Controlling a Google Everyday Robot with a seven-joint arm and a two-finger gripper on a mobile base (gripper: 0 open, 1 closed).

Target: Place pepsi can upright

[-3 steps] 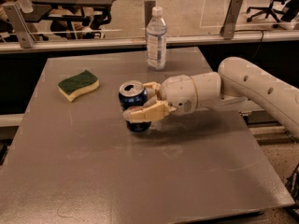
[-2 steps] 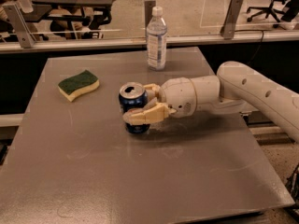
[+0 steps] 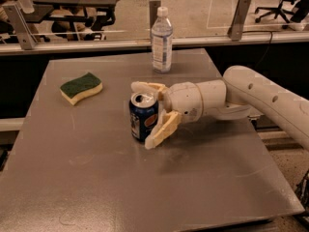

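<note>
On the grey table (image 3: 217, 187), near the middle, the pepsi can (image 3: 141, 123) stands up on its bottom. Its silver top, with the little hole, faces up. It does not look tipped.

From the one camera, the white arm (image 3: 263, 88) reaches in from the right side. At its end is the gripper (image 3: 143, 114), right at the can. It has two pale yellow fingers (image 3: 163, 128). One finger is behind the can, close to its top. The other finger is in front, on the side nearer the arm, and points level to the left. The can sits between them. The fingers look spread wide apart, so I think the gripper is open and not squeezing the can. The front finger is touching the can or just beside it; I cannot tell which.

A green and yellow sponge (image 3: 81, 87) lies flat to the left, well apart from the can. A clear water bottle (image 3: 161, 40) stands at the back of the table, behind the gripper and apart from it.

I think the big part of the job is done, because the can is up on its end on the table. What is left is small. The gripper has to pull away without bumping the can. A knock from a finger could tip it over.
</note>
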